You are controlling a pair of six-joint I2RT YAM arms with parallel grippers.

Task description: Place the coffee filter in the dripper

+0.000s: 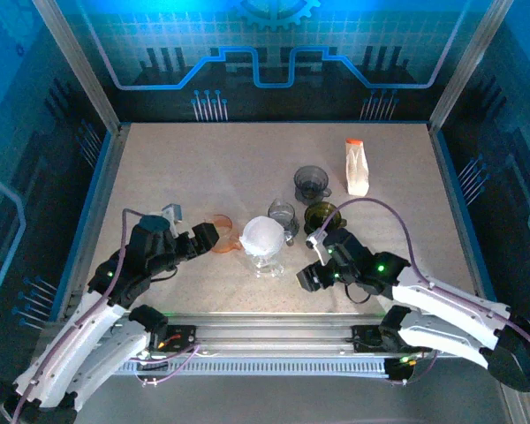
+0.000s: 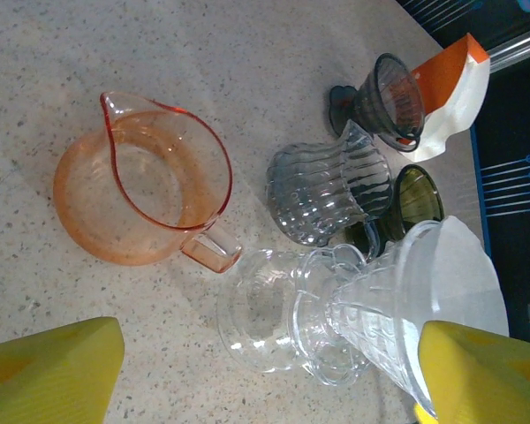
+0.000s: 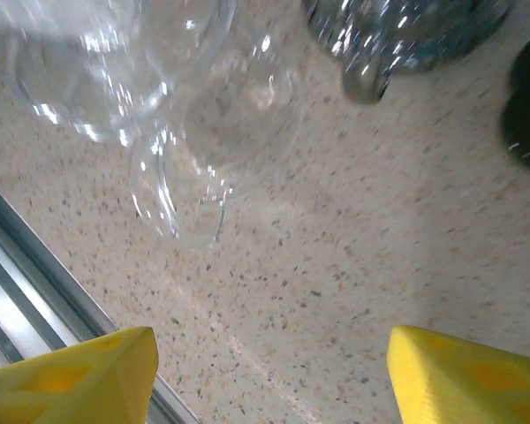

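A clear glass dripper (image 1: 265, 256) stands near the table's front middle, with the white coffee filter (image 1: 262, 235) sitting in its cone. In the left wrist view the dripper (image 2: 362, 309) and the filter (image 2: 464, 269) lie just ahead of my left gripper (image 2: 269, 375). That gripper is open, and its right finger (image 2: 486, 371) is close beside the dripper's rim. From above, the left gripper (image 1: 214, 237) is just left of the dripper. My right gripper (image 1: 307, 261) is just right of it, open over bare table (image 3: 269, 380), with the dripper's foot (image 3: 177, 132) ahead to the left.
An orange jug (image 2: 150, 194) lies left of the clear dripper. Behind stand a ribbed grey jug (image 2: 327, 190), a dark olive dripper (image 2: 406, 203), a smoky one (image 2: 384, 97) and a white filter bag (image 1: 357, 166). The metal rail (image 3: 18, 291) of the near edge is close.
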